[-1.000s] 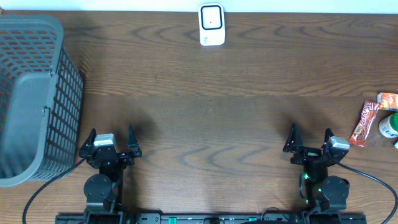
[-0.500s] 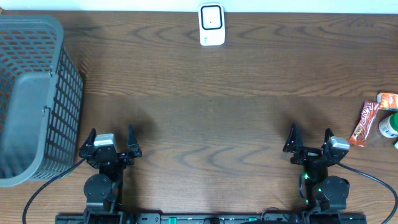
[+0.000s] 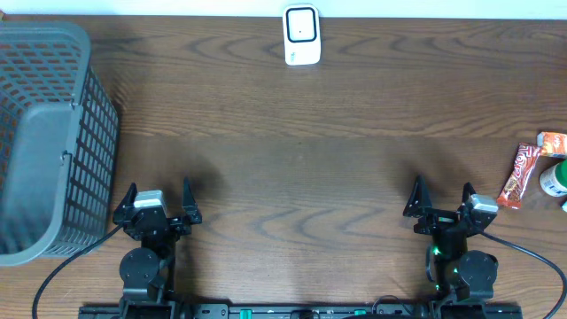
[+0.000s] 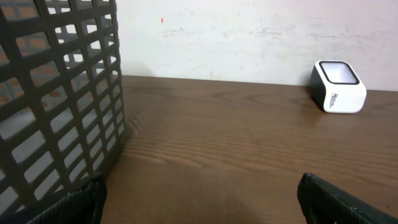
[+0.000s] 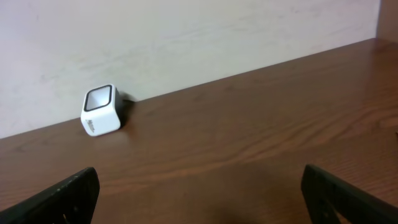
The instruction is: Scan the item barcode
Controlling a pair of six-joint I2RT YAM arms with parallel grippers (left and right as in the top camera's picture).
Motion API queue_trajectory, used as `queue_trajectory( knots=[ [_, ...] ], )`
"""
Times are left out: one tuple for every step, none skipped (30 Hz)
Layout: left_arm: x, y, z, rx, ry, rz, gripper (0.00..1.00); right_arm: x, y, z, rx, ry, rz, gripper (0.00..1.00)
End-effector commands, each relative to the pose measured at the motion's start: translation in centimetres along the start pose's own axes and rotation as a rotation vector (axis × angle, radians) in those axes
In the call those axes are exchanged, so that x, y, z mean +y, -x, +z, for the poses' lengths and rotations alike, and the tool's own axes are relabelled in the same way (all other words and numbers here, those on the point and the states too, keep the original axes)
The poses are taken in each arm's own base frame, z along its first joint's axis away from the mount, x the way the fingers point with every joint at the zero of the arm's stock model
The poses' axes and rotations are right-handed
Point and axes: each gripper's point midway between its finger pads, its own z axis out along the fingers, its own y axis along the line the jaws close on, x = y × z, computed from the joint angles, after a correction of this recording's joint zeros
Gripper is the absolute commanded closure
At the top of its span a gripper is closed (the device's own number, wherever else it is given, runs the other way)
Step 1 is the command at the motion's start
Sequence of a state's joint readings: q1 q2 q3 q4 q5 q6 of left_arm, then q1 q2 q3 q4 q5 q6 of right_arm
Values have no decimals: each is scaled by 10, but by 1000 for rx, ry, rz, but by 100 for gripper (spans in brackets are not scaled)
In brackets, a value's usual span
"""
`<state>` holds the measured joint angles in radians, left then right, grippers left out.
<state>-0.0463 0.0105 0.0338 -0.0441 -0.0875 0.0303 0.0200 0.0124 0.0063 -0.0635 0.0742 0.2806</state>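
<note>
Overhead, left end effector (image 3: 159,186): mine, jaws spread wide with nothing between them, at the near edge of the desk (image 3: 301,159), near the grey basket (image 3: 44,133).
Overhead, right end effector (image 3: 441,186): mine, jaws equally wide and empty, at the near edge on the right.
Overhead, scanner (image 3: 301,35): white with a dark window, at the middle of the far edge, well apart from both arms.
Overhead, snack packet (image 3: 518,175): red and orange, lying flat at the desk's right edge, near my right end effector but not touching it. I cannot make out a barcode.
Overhead, neighbours: an orange packet (image 3: 553,142) and a green-and-white container (image 3: 554,180) just beside the snack packet, both cut by the frame.
Left wrist, left fingertips (image 4: 74,202): dark, in the bottom corners, bare wood between them.
Left wrist, surroundings: the basket's lattice fills the left, the scanner stands far right below a pale wall (image 4: 249,37).
Right wrist, right fingertips (image 5: 62,199): dark, far apart in the bottom corners, gripping nothing.
Right wrist, scanner: left of centre at the foot of the wall, window facing up.
</note>
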Motion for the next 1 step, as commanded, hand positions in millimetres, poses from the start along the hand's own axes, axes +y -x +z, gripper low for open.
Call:
queue_trajectory(
  knots=[
    [1, -18, 2, 44, 5, 19, 2, 2, -1, 0, 2, 10, -9, 1]
  ],
)
